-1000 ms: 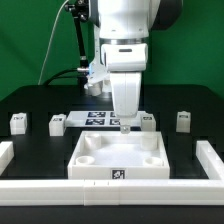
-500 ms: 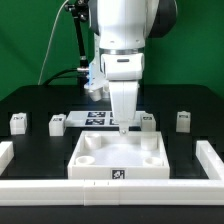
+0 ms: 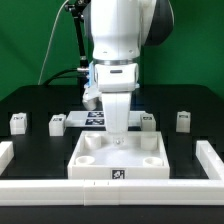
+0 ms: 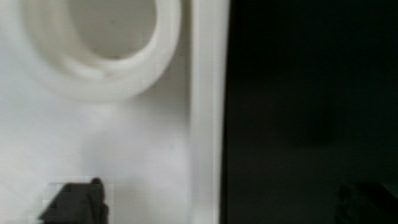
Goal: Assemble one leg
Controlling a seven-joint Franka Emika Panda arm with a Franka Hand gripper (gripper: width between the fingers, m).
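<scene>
**Panda arm poised over tray, jaws open.** The arm's gripper [image 3: 117, 137] hangs low over the far part of the white tray-like piece [image 3: 120, 165]. The tray sits mid-counter [image 3: 190, 137], toward the counter's near edge.

Only the exterior view shows the parts waiting in a row across the counter, beyond the tray:
- The leg [image 3: 148, 121] stands upright just past the tray's far corner on the exterior view's right, near the gripper but apart from it.
- A second leg [image 3: 183, 120] stands closer to the counter's edge on that side.
- A third leg [image 3: 56, 123] and a fourth leg [image 3: 18, 122] stand toward the edge on the exterior view's left.
- The marker board [image 3: 93, 118] lies behind the arm.

Only the wrist view settles the jaws. Two dark fingertips [image 4: 75, 203] stand spread wide with the tray's side wall between them, not yet gripped, above the tray's white surface, a round socket [image 4: 111, 40] and a strip of bare black counter.
</scene>
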